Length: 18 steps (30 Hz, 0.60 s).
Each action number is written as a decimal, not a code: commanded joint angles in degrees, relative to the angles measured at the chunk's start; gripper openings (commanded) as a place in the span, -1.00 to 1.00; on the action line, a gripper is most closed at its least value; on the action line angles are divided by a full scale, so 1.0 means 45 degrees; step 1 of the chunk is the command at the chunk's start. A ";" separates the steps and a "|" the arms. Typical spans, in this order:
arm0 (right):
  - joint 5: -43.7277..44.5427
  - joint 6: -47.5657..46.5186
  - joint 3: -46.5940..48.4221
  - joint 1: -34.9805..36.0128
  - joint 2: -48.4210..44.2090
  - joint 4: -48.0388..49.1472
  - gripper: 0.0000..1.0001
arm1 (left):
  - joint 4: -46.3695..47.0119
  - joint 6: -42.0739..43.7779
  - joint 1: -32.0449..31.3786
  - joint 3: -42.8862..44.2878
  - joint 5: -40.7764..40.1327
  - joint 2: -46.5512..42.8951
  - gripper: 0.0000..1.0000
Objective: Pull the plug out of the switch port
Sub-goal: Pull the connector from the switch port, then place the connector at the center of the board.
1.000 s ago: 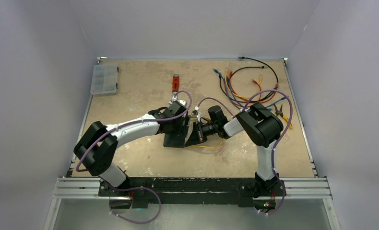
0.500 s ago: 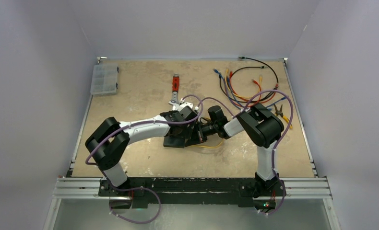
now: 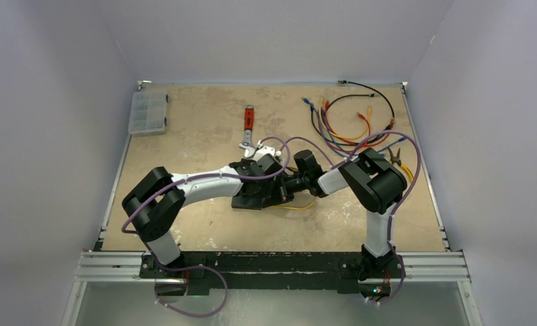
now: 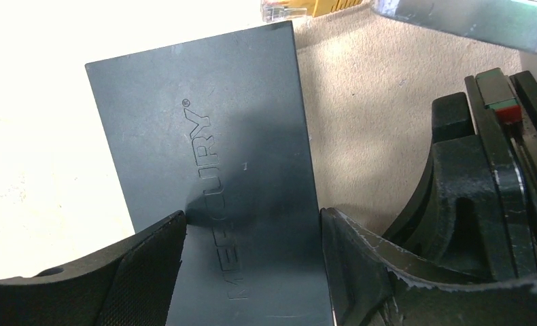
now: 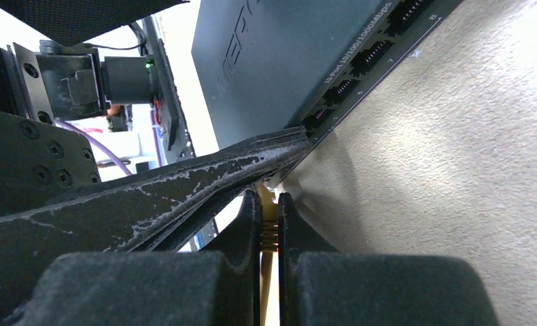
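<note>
Carried the left arm rightward since a second earlier, bringing its wrist over the switch and baring more of the red-handled wrench behind; left the right arm nearly unmoved. Found the left pincer over the switch, one finger above its top, the other at an edge, not grasping it. Found the right pincer clenched at the port edge, with a thin yellowish strip in the slit between its pads; could not tell pinched cable from mere background. Judged the step in hand as bracing the switch for the pull. Thought it best to press the switch flat to the worktop, squeeze the latch tab of the plug, then draw straight out along the port, never sideways; feared otherwise dragging the whole switch or snapping the tab. Saw the switch as a flat matte black slab, lying mid-worktop between the two arms, with MERCURY embossed on top and a row of numbered ports along one edge. Spotted the clear plug on a yellow cable just past the far corner of the switch in the left wrist view, apparently crosswise to that edge; could not tell seated from loose
</note>
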 commanded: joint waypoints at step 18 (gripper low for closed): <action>0.2992 -0.2654 0.0205 -0.0745 -0.2756 -0.3840 -0.63 | -0.1047 0.0458 0.0270 -0.0915 -0.0436 -0.0010 0.38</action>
